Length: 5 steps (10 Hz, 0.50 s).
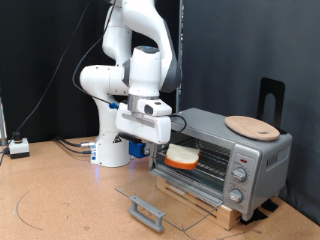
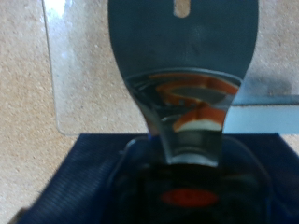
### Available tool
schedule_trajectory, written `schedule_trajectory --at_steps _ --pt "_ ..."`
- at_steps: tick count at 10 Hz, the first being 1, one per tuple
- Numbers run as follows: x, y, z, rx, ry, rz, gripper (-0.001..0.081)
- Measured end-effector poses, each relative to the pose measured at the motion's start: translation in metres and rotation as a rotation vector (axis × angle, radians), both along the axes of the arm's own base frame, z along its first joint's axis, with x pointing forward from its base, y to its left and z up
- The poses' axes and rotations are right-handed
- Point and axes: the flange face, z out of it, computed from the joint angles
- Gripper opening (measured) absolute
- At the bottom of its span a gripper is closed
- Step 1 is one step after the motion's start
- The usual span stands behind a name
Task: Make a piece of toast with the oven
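The silver-grey oven [image 1: 245, 150] stands on a wooden base at the exterior view's right, with its glass door [image 1: 170, 195] folded down flat and its handle [image 1: 147, 211] pointing forward. The piece of toast [image 1: 182, 156], cream with an orange-brown crust, lies flat at the oven's open mouth at rack height. My gripper [image 1: 153, 148] is just to the exterior view's left of the toast, at its edge; its fingers show below the hand. In the wrist view a dark blurred shape [image 2: 187, 84] fills the middle, with orange and white streaks [image 2: 201, 117] low on it, and the glass door [image 2: 84, 75] lies over the cork behind it.
A round light-wood board [image 1: 250, 126] rests on top of the oven. The knobs [image 1: 240, 175] are on the oven's right-hand panel. A black stand [image 1: 272, 100] rises behind the oven. A small box with cables [image 1: 18, 147] lies on the cork table at the exterior view's far left.
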Motion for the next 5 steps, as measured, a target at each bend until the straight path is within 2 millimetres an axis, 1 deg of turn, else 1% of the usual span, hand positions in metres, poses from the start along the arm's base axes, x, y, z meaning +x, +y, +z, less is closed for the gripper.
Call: schedule_trajectory --at_steps 5 --pt "0.0054 -0.0082 0.0037 0.017 -0.033 -0.014 0.0395"
